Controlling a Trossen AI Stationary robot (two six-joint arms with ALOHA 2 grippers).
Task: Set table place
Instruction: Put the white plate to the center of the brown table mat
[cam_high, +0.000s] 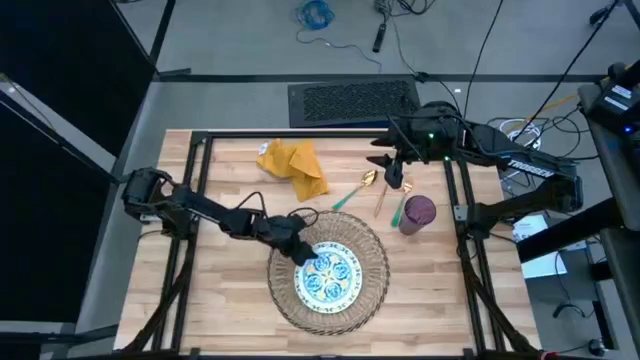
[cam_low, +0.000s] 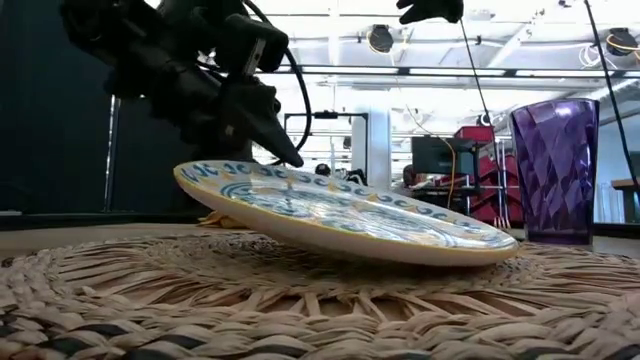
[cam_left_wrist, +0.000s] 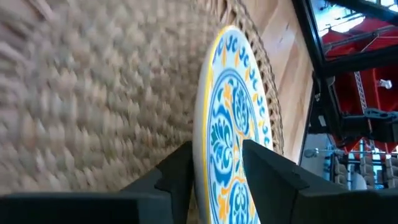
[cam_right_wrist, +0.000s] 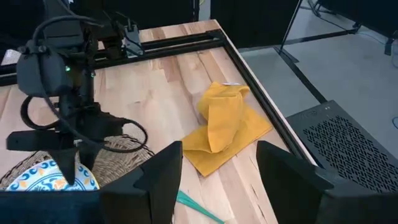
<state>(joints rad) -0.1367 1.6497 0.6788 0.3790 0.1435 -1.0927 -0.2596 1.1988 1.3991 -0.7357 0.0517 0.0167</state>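
Wood table (cam_high: 220, 310) (black-framed), grey floor (cam_high: 240, 40)

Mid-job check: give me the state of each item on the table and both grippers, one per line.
plate: tilted, one edge on the mat, other edge lifted by the left gripper
woven mat: flat on the table
napkin: crumpled, at the far side
purple cup: upright, off the mat
cutlery: loose beside the cup
left gripper: shut on the plate's rim
right gripper: open, empty, raised above the cutlery
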